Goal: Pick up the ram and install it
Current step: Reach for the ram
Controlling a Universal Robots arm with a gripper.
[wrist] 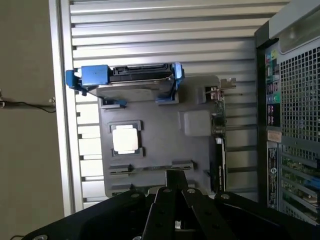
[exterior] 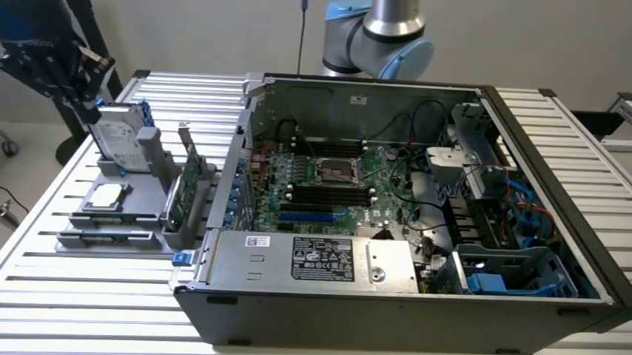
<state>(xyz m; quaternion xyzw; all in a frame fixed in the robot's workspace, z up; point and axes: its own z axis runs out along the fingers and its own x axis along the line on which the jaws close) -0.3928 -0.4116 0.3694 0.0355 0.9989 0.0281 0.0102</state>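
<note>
Wrist view: the fingers (wrist: 161,210) were pressed together with nothing between them, so the gripper (wrist: 177,181) held no part. Past the tips I looked down on the grey parts tray (wrist: 155,135). The ram (wrist: 150,169) lay lengthwise in its holder on that tray, a thin dark strip between two grey clips, untouched. Next along the tray sat the square silver processor (wrist: 125,139) in its pocket, and beyond it the hard drive (wrist: 137,77) in a blue caddy. The expansion card (wrist: 220,145) stood on edge along the tray's side facing the computer case (wrist: 295,125).

Exterior view: I logged the gripper high over the ram end of the tray, at the exterior view's left, clear of every part and well apart from the hard drive at the tray's opposite end. The tray rested on the ribbed metal table (exterior: 99,296), just beside the case. The case lay open with the motherboard (exterior: 336,177) exposed. The arm's grey and blue joint (exterior: 390,33) stood behind the case.
</note>
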